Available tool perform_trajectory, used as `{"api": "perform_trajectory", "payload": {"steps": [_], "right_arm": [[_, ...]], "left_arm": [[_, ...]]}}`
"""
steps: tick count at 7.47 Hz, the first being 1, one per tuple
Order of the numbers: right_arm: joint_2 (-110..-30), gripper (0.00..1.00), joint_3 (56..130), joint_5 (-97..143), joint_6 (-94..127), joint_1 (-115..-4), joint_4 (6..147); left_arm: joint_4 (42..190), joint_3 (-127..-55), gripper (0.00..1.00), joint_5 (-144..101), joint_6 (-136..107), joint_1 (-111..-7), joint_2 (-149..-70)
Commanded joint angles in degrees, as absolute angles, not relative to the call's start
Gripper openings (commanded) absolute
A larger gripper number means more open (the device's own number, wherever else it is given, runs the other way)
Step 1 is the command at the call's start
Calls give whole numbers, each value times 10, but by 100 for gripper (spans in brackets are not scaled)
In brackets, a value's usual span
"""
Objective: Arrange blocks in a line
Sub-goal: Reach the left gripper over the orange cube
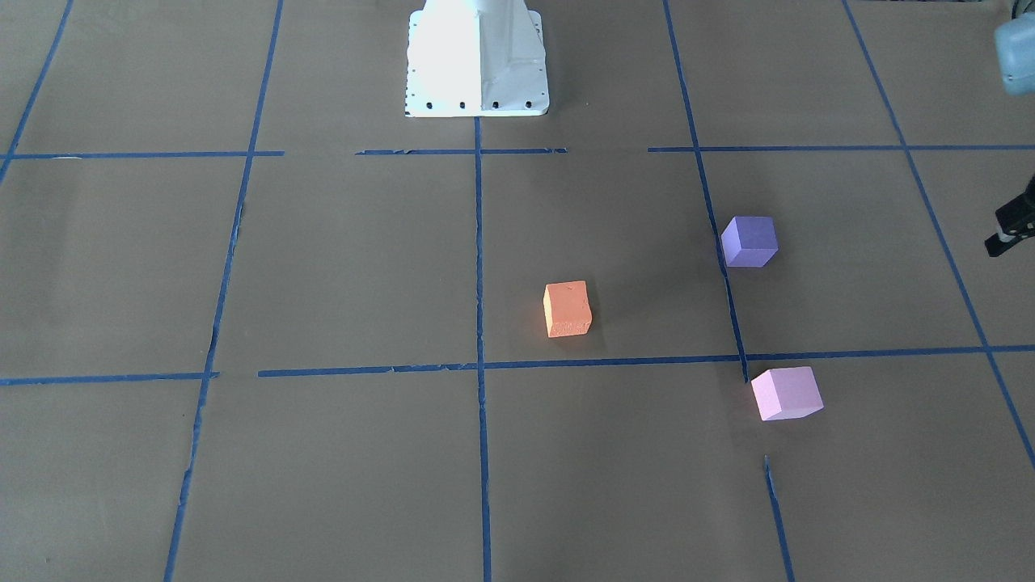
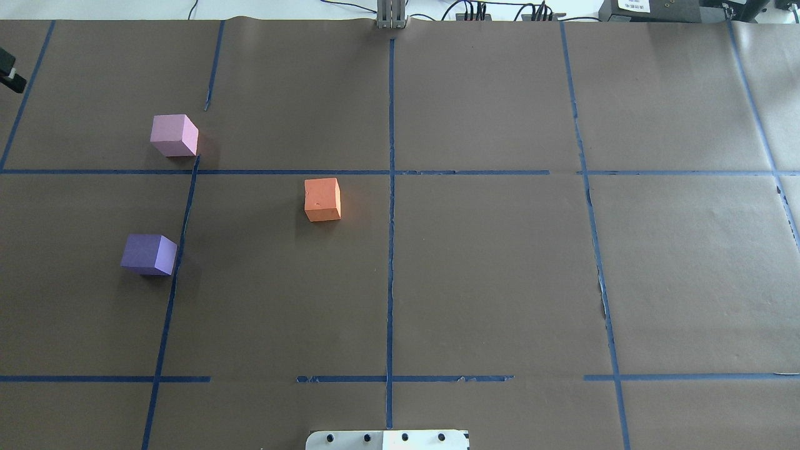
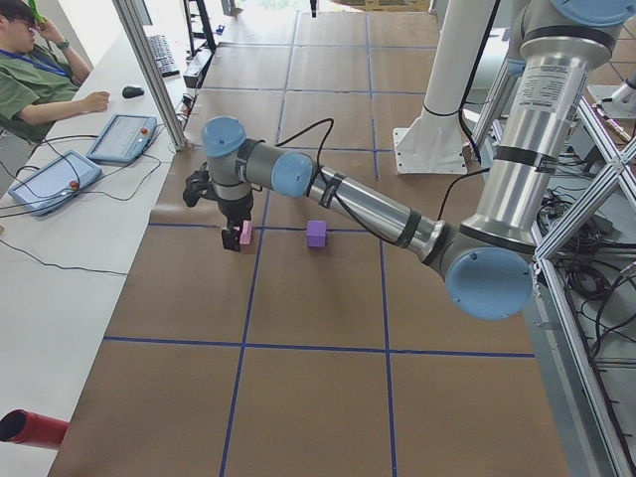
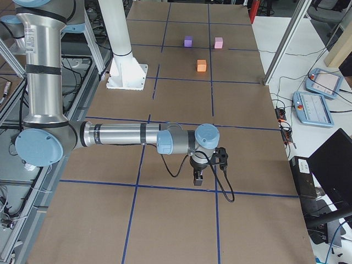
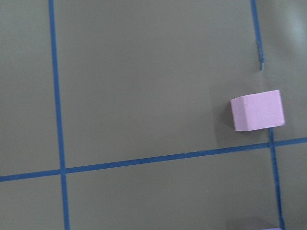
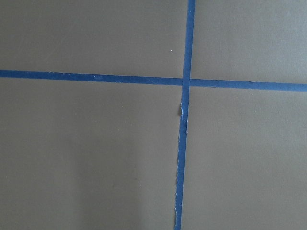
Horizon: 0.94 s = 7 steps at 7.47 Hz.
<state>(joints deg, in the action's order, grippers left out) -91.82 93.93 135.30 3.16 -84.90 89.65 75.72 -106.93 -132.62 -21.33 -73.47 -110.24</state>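
Note:
Three foam blocks lie apart on the brown paper on my left side. The orange block [image 1: 568, 309] [image 2: 322, 199] is nearest the centre line. The dark purple block [image 1: 749, 241] [image 2: 149, 254] is nearer my base, and the light pink block [image 1: 786, 394] [image 2: 174, 135] is farther out. The pink block also shows in the left wrist view [image 5: 257, 110]. My left gripper [image 3: 231, 238] hangs beside the pink block, on its outer side, and only its edge shows in the front view [image 1: 1011, 230]. My right gripper [image 4: 199, 177] hangs over bare paper far from the blocks. I cannot tell whether either gripper is open or shut.
Blue tape lines [image 2: 390, 187] divide the paper into squares. My white base [image 1: 477, 61] stands at the table's near middle. An operator [image 3: 30, 70] sits at a side table with teach pendants [image 3: 124, 137]. A red cylinder [image 3: 30, 427] lies at that table's corner.

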Motion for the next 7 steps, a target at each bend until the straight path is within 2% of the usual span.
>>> {"api": "perform_trajectory", "payload": {"steps": [1, 3, 4, 7], "right_arm": [[-918, 100, 940, 1353, 32, -849, 896], [-918, 100, 939, 1353, 32, -849, 896], [-918, 100, 940, 1353, 32, -849, 896], [-918, 100, 940, 1353, 32, -849, 896]], "left_arm": [[733, -1098, 100, -1269, -369, -603, -1182], [757, -1062, 100, -1245, -494, -492, -1226], [799, -1023, 100, -1218, -541, -470, -1245], [845, -968, 100, -1199, -591, -413, -1284]]}}
